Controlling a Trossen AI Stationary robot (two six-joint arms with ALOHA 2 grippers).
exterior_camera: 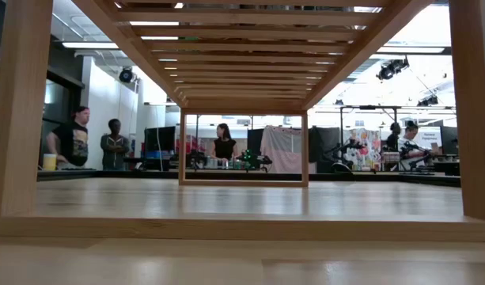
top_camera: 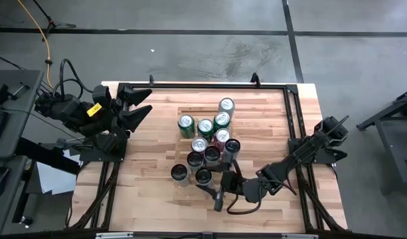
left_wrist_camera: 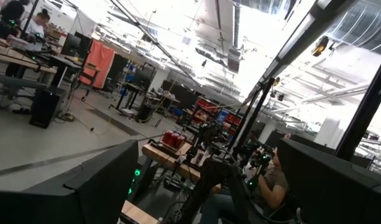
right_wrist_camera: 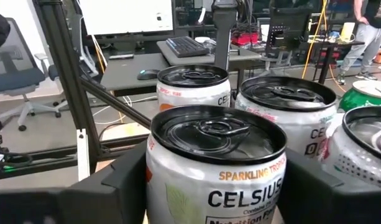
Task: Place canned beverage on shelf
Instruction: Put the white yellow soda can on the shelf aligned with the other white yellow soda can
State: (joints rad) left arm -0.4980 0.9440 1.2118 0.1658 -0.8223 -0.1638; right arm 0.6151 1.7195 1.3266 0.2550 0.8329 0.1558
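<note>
Two dark arms over butcher-block wooden worktop (top_camera: 143, 179). Left claw (top_camera: 142, 106) raised at left edge, spread wide, nothing held. Centre: cluster of upright aluminium beverage cans (top_camera: 206, 143), green-topped ones at far side, dark-topped nearer. Right claw (top_camera: 213, 180) low at cluster's near side, fingers straddling white Celsius sparkling can (right_wrist_camera: 215, 168), contact not clear. Pale wooden slatted shelf (exterior_camera: 242, 47) spans overhead in low view.
</note>
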